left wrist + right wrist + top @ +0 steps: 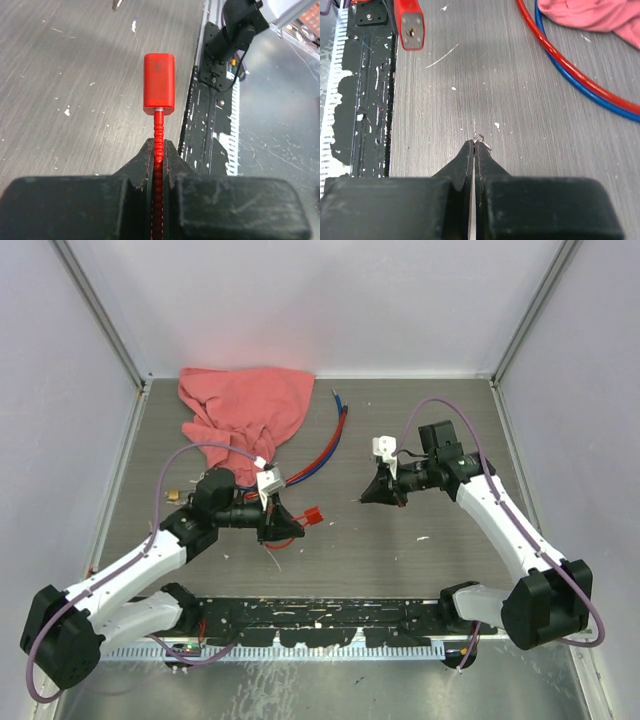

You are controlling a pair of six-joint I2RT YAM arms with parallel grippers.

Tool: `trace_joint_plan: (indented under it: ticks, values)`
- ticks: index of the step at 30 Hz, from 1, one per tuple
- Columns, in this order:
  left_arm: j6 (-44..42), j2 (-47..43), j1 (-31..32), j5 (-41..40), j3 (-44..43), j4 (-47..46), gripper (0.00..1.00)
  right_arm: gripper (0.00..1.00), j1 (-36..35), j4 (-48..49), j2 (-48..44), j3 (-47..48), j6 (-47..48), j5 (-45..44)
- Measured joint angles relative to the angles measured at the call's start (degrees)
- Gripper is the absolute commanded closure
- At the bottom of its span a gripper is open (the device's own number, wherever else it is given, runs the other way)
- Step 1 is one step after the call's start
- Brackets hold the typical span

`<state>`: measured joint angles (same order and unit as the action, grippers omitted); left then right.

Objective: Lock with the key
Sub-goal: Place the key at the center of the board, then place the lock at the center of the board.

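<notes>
The lock is a red block (159, 84) on the end of a ribbed red cable (158, 131). My left gripper (158, 150) is shut on that cable just behind the block and holds it off the table (312, 517). My right gripper (474, 145) is shut on a thin metal key (475, 131), seen edge-on, with its small wire ring (483, 142) at the fingertips. In the right wrist view the lock's metal end face with its keyhole (412, 31) lies ahead and to the left of the key tip, well apart. In the top view the right gripper (365, 498) faces the lock.
A pink cloth (245, 410) lies at the back left. Red and blue cables (330, 445) curve from it toward the middle and show in the right wrist view (570, 65). A small brass item (175, 497) lies left of the left arm. A black rail (320, 615) runs along the near edge.
</notes>
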<state>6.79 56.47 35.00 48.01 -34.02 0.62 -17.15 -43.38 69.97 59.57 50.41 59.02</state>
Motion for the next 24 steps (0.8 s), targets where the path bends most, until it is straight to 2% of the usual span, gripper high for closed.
trace_joint_plan:
  ticks: [3, 6, 11, 15, 19, 24]
  values:
    - [3.5, 0.1, 0.0, -3.0, 0.9, -3.8, 1.0, 0.99, 2.8, 3.1, 0.0, -3.3, -3.0, 1.4]
    - [11.1, 4.0, 0.0, -7.3, 2.1, -10.1, 1.0, 0.99, 6.1, 7.1, 0.0, -6.6, -8.9, 2.2]
    - [25.7, 18.2, 0.0, -14.4, -1.1, -16.2, 1.0, 0.99, 13.9, 17.9, 0.4, -9.4, -22.7, 1.0]
    - [34.7, 32.1, 0.6, -18.4, -11.1, -18.1, 1.0, 0.99, 18.6, 24.9, 3.7, -9.5, -31.4, -0.4]
    - [39.8, 44.1, 2.6, -23.9, -23.1, -20.3, 1.0, 0.99, 22.8, 27.1, 10.1, -8.2, -36.4, 0.0]
    - [45.2, 58.6, 6.6, -28.7, -39.8, -20.0, 1.0, 0.99, 26.9, 26.3, 20.2, 0.1, -40.0, -0.9]
